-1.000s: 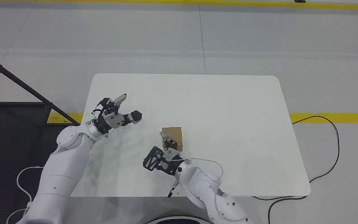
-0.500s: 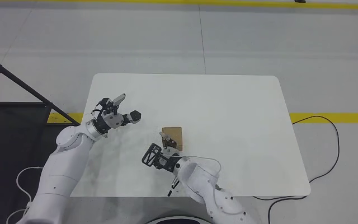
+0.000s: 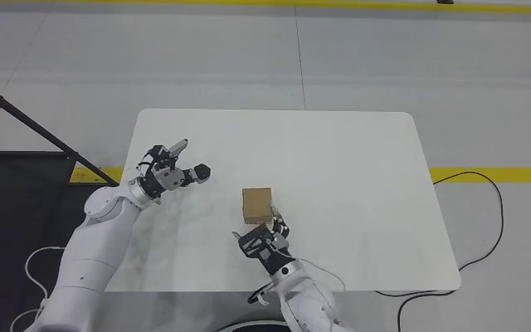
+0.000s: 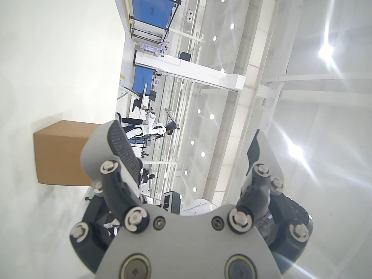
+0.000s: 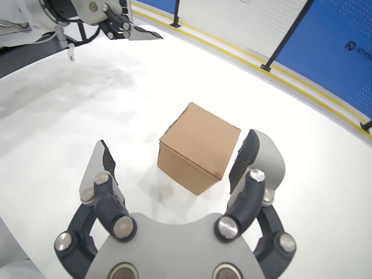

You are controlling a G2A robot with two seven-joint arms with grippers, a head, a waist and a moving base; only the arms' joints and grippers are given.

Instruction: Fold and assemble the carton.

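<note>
A small brown carton [image 3: 256, 204] stands closed as a cube near the middle of the white table [image 3: 348, 158]. My right gripper [image 3: 262, 234] sits just in front of it, near the table's front edge, open and empty. In the right wrist view the carton [image 5: 197, 148] lies just beyond the open fingers [image 5: 247, 158], with the gripper [image 5: 173, 161] not touching it. My left gripper [image 3: 187, 160] hovers over the table's left part, open, with nothing in it. The left wrist view has the carton [image 4: 59, 152] partly behind one finger [image 4: 123, 146] of that gripper [image 4: 186, 146].
The table's right half and far side hold nothing. The table's front edge [image 3: 199, 290] runs close behind my right gripper. In the right wrist view, the left arm [image 5: 72, 7] hangs beyond the carton.
My right gripper has swung from the carton's left front corner to directly in front of it, staying open. The carton now stands square and closed. The left arm has kept still.
</note>
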